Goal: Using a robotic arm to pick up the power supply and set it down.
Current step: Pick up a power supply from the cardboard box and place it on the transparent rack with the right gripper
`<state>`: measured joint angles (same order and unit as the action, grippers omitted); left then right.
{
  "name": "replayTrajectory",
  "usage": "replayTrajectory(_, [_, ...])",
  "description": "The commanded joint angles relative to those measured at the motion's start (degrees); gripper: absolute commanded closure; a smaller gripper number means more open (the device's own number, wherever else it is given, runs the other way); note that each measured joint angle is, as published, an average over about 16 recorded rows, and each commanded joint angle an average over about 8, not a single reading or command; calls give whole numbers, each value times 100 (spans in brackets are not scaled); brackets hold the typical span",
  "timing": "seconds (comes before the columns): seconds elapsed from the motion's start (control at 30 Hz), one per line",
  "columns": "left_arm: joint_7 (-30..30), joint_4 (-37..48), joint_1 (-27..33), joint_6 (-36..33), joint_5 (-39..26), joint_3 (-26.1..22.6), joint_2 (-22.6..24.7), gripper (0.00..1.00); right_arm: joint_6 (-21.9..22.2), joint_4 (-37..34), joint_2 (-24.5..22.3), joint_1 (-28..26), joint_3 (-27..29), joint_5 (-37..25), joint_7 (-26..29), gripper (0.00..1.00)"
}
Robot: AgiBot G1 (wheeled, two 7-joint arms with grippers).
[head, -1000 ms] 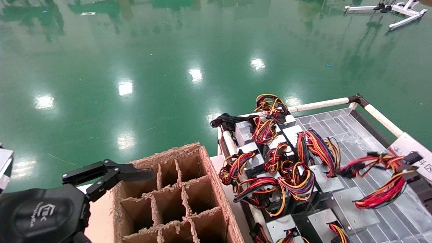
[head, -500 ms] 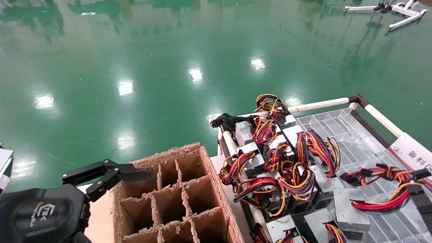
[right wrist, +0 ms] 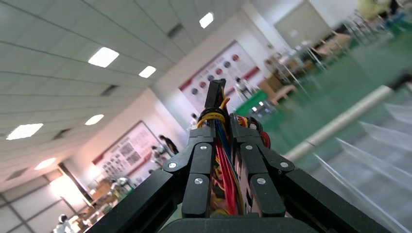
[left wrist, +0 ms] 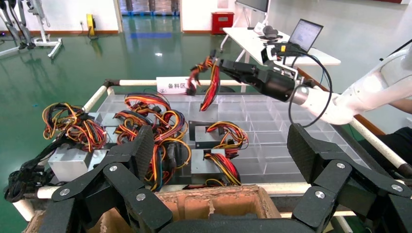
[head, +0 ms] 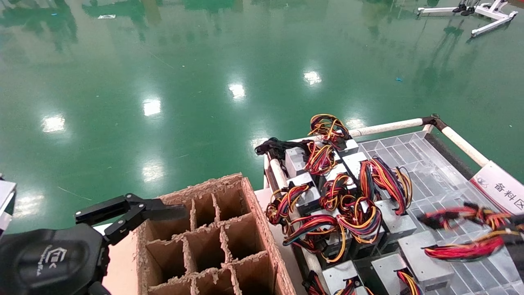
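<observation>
A white robotic arm point(left wrist: 272, 80), its two long fingers clamped on a power supply's red, yellow and black cable bundle point(left wrist: 208, 86), holds it above the clear tray point(left wrist: 272, 121).

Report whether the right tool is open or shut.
Shut. In the right wrist view, the right tool has both fingers pressed against a wire bundle of red, yellow and blue wires between them.
</observation>
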<state>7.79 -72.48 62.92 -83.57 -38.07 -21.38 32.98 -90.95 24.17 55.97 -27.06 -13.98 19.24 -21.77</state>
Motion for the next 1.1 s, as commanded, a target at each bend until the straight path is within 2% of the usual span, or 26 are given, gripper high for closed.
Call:
replayTrajectory(0.03, [0,0,0,0,0,0,0,0,0,98,57,-59,31,-20,-74,100])
replayTrajectory(0.4, [0,0,0,0,0,-1,0,0,16,-76,498,-465,35,-297,-426,100])
replayTrajectory(0.6, [0,0,0,0,1,-1,0,0,-11,-163,681,-371,133,-303,-703,100])
replayTrajectory(0.93, [-1,0,0,1,1,-1,-1,0,-19,247,703,110,452,-186,-980,100])
replayTrajectory(1.1, [-1,0,0,1,1,-2,-1,0,6,388,852,-9,591,-197,-1307,100])
